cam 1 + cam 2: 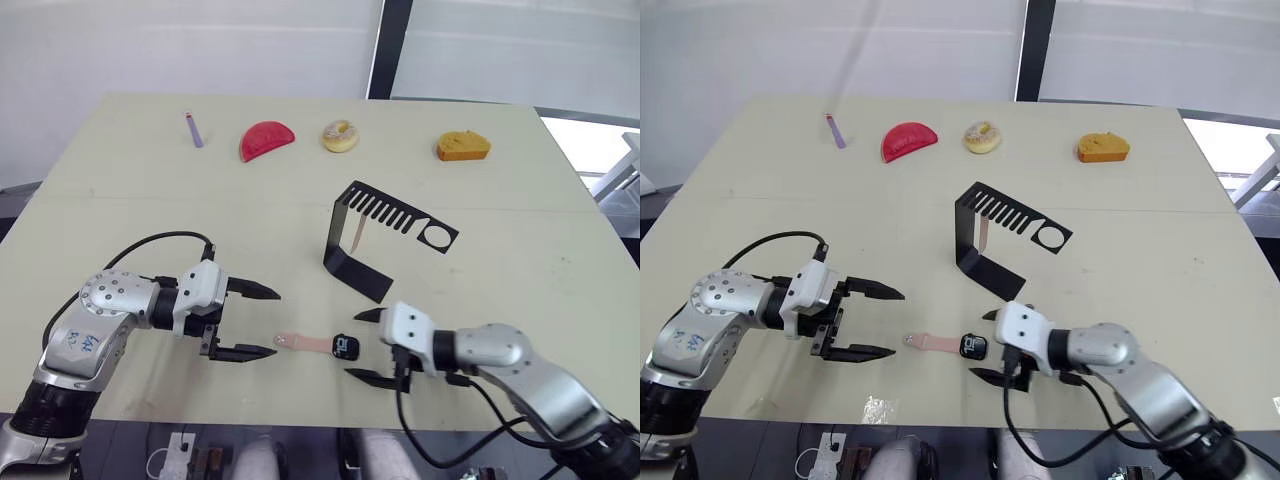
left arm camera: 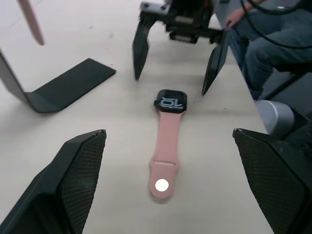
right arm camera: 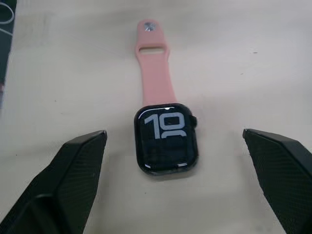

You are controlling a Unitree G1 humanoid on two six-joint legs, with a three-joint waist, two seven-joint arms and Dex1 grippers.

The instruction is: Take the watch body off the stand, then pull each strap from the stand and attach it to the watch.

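Watch body (image 3: 166, 138) lies flat on the worktop (image 1: 520, 250) near the front edge, screen up, with one pink strap (image 2: 165, 153) already joined to it and stretched toward the left pincer (image 1: 243, 321). Left pincer is spread wide and empty, just beside the free end of that strap. Right pincer (image 1: 366, 345) is also spread and empty, its fingers flanking the watch body without touching it.

Risks from this position:
- Closing the right pincer off-centre is likely to spin or skid the small case across the smooth worktop.
- Gripping over the open strap slot would block the second attachment.
- Pulling on the fitted strap could slide it back out of its slot.

Stand (image 1: 352, 262) sits farther back, well apart from the left pincer but with its near end close to the right one. Second strap (image 1: 354, 236) hangs from the slotted arm; a sideways pull may tip or drag the light stand.

Readable writing: the screen shows large light digits "10"; a lower row of digits is only partly legible. The left arm carries a handwritten label that cannot be read.
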